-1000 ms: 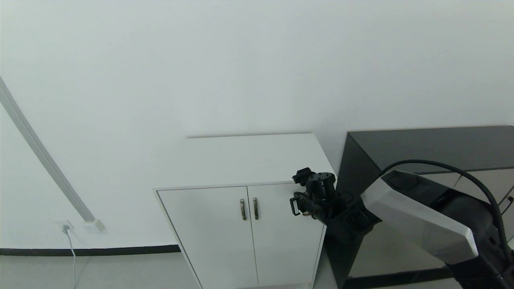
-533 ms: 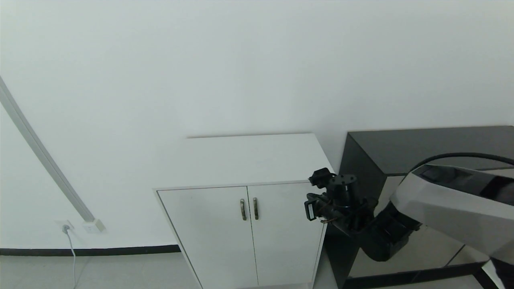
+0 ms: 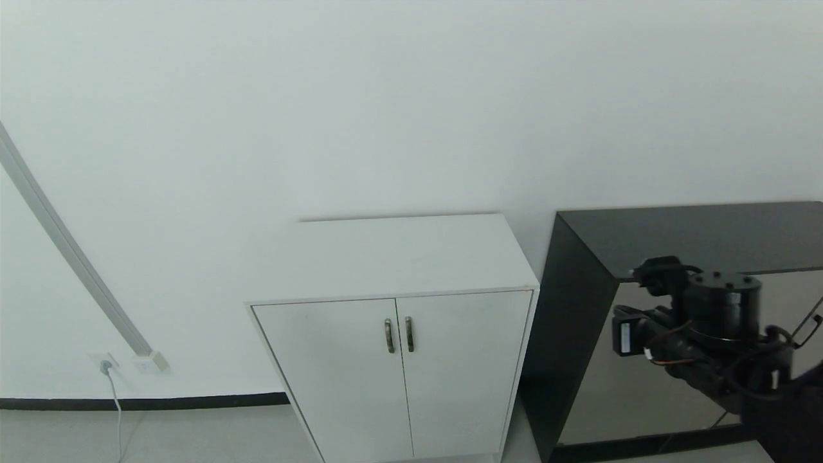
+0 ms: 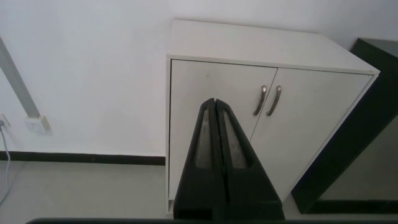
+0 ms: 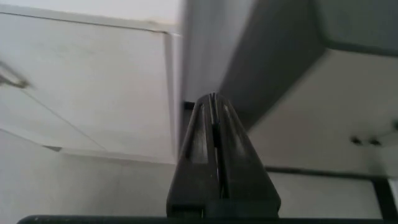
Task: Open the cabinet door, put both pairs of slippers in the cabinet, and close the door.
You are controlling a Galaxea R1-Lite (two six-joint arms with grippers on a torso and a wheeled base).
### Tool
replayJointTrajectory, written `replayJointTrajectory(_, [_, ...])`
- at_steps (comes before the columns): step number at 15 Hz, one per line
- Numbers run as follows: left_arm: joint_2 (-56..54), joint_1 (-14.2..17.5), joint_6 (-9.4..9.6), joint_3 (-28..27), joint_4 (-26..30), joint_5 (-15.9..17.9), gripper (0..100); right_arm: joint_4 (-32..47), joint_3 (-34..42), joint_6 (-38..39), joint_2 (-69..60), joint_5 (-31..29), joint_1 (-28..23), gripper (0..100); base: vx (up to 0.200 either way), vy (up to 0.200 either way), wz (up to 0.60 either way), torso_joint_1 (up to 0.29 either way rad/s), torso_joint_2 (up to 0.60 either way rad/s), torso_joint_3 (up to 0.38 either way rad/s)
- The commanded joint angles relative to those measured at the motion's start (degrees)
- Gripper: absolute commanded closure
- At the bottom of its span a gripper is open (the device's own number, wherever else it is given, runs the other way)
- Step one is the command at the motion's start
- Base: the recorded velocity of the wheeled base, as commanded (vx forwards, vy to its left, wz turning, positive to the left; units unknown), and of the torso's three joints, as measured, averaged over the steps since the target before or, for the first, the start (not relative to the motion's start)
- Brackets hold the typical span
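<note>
Nearest the cameras, the left gripper (image 4: 215, 103) had its two fingers pressed flat together with nothing between them. It was aimed at the left door (image 4: 186, 124) of the white cabinet (image 4: 261, 45). The right gripper (image 5: 213, 99) was closed in the same way and also held nothing. It pointed toward the gap between the cabinet and the dark unit (image 5: 273, 62).

In the head view, the right arm (image 3: 714, 328) hung at about 4 o'clock from the cabinet. It was in front of the dark unit's glossy front and well apart from the cabinet's doors.

The cabinet stood at 6 o'clock in that view. Its left door and right door (image 3: 460, 366) were both shut, so its inside was hidden. The left handle (image 3: 388, 335) and the right handle (image 3: 409, 334), both metal, stood upright just beside each other on either side of the centre seam. The left wrist view showed the cabinet's top as a flat white surface. The right wrist view showed the right door's outer edge from close by.

The dark unit stood just beside the cabinet at its 3 o'clock.

Farther back, low on the wall at the cabinet's 9 o'clock, a socket (image 3: 103, 365) had a cable (image 3: 117, 405) hanging toward the floor. A small box (image 3: 150, 363) sat next to the socket, and a grey conduit (image 3: 64, 244) ran from it up toward 10 o'clock. A black skirting strip (image 3: 161, 402) ran along the foot of the wall.
</note>
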State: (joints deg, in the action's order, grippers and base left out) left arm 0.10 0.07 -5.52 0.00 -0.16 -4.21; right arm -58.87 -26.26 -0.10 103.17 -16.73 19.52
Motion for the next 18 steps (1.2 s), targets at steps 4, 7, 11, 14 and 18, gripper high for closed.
replayJointTrajectory(4, [0.08, 0.01, -0.01, 0.0, -0.02, 0.07, 100, 1.48, 17.29, -3.07, -24.77, -0.15, -7.83, 100, 0.0, 0.0, 0.0, 0.0, 0.0, 0.0])
replayJointTrajectory(7, [0.08, 0.01, -0.01, 0.0, -0.02, 0.07, 100, 10.79, 18.26, -3.33, -34.97, 0.38, -8.0, 100, 0.0, 0.0, 0.0, 0.0, 0.0, 0.0])
replayJointTrajectory(11, [0.08, 0.01, -0.01, 0.0, -0.02, 0.07, 100, 26.09, 17.12, -3.42, -49.56, 2.4, -8.0, 100, 0.0, 0.0, 0.0, 0.0, 0.0, 0.0])
replayJointTrajectory(14, [0.08, 0.01, -0.01, 0.0, -0.02, 0.07, 100, 35.58, 16.68, -3.42, -58.7, 4.68, -7.92, 100, 0.0, 0.0, 0.0, 0.0, 0.0, 0.0])
replayJointTrajectory(18, [0.08, 0.01, -0.01, 0.0, -0.02, 0.07, 100, 47.79, 16.59, -3.33, -70.56, 10.57, -7.83, 100, 0.0, 0.0, 0.0, 0.0, 0.0, 0.0])
